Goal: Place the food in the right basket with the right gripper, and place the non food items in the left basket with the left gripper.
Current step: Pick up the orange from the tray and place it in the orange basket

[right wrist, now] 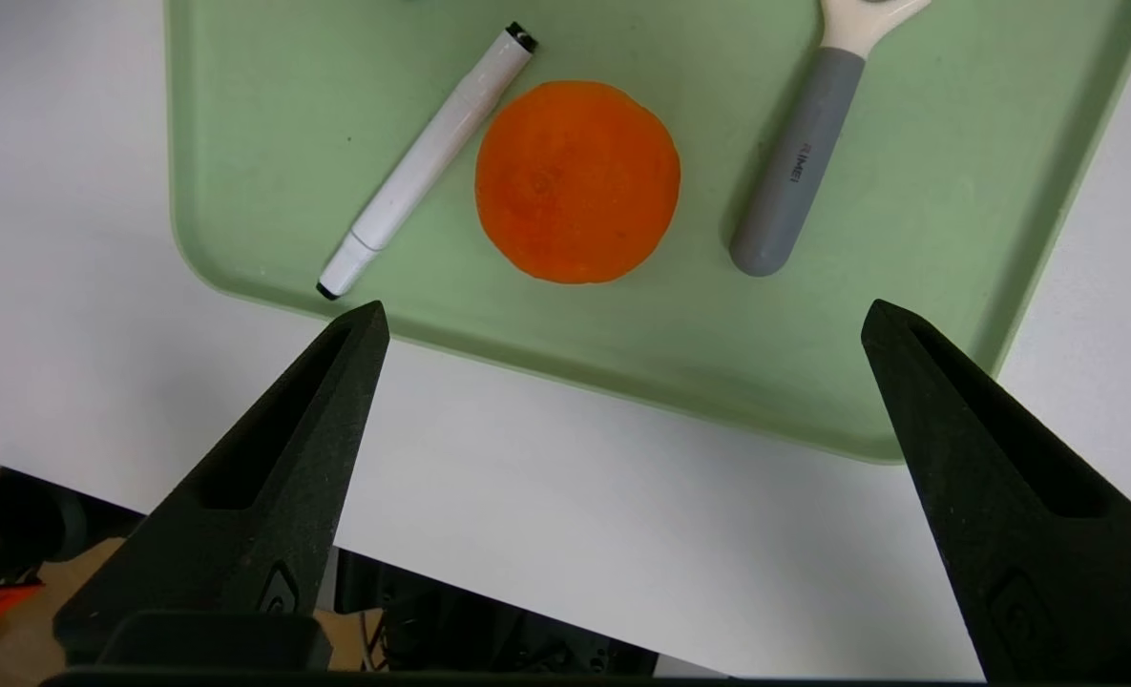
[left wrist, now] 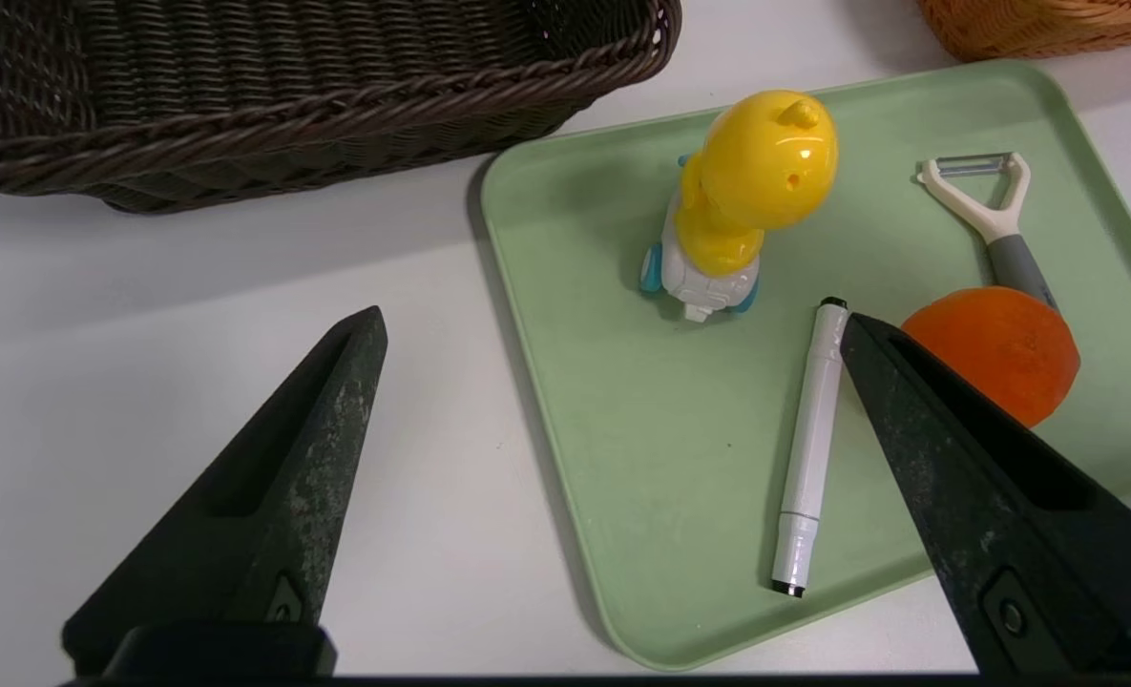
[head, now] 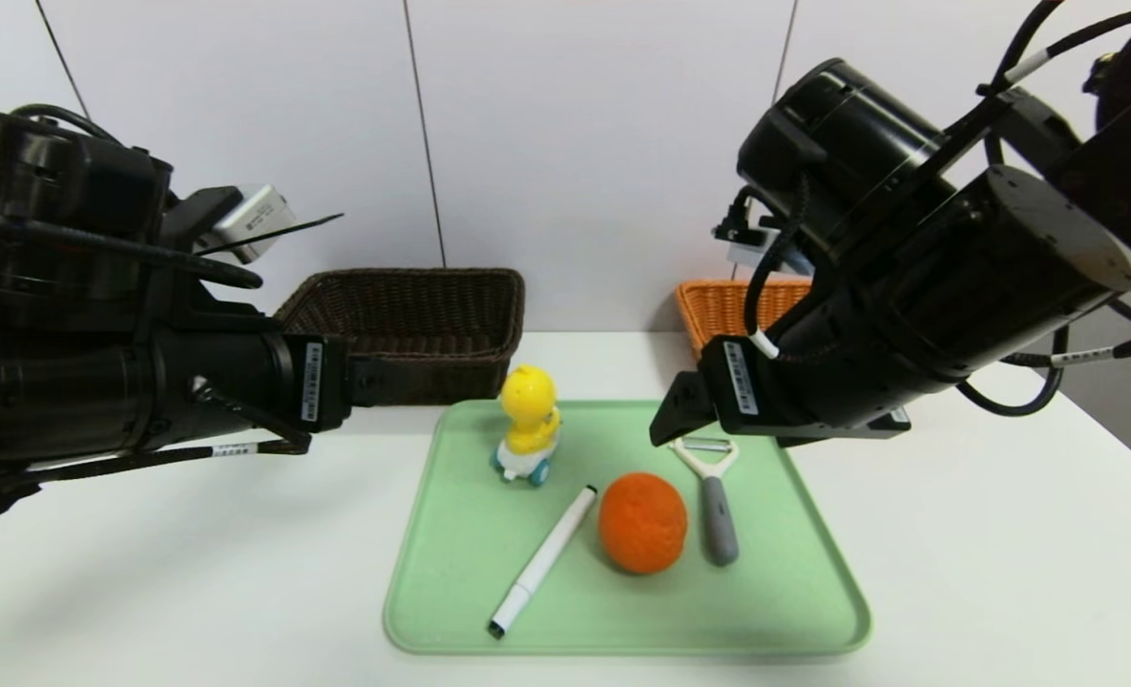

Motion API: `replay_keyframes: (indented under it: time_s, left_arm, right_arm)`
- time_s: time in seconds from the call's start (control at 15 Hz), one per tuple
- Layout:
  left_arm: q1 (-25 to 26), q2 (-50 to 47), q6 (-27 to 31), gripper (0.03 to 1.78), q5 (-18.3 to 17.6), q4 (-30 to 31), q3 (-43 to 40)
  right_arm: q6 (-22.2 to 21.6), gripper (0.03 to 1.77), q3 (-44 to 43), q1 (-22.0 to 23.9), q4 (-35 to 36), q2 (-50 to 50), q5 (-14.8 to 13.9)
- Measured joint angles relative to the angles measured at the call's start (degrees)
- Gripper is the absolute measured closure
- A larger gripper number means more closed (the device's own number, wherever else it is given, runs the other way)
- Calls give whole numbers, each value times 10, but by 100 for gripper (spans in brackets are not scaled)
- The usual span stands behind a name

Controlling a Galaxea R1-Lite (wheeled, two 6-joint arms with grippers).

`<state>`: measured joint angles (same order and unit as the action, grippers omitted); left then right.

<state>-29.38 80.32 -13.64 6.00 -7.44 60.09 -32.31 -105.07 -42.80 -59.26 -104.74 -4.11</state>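
Plain white-panelled room with a white table (head: 193,572).

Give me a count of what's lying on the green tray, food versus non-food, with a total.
Food: 1 (round orange fruit with dimpled skin)
Non-food: 3 (yellow duck toy on a white wheeled base, white marker pen with black ends, white Y-shaped peeler with grey handle)
Total: 4

You get bright, diffuse light over the white bench (head: 193,572), with soft shadows beside the green rectangular tray (left wrist: 660,401). Glossy highlights dot the yellow plastic duck toy (left wrist: 765,157). Your wrist views look crisp; your head view is softer.
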Motion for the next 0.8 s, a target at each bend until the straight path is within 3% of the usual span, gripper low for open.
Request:
replay_keyframes:
  time_s: [0.33,0.8]
  left_arm:
    - [-20,37,-6,12,20,-13,-2]
    - [-22,45,-7,12,18,-95,30]
  right_arm:
    - [-16,9,-16,-19,0,-59,-8]
    - [-21,9,-47,-41,-4,-131,-33]
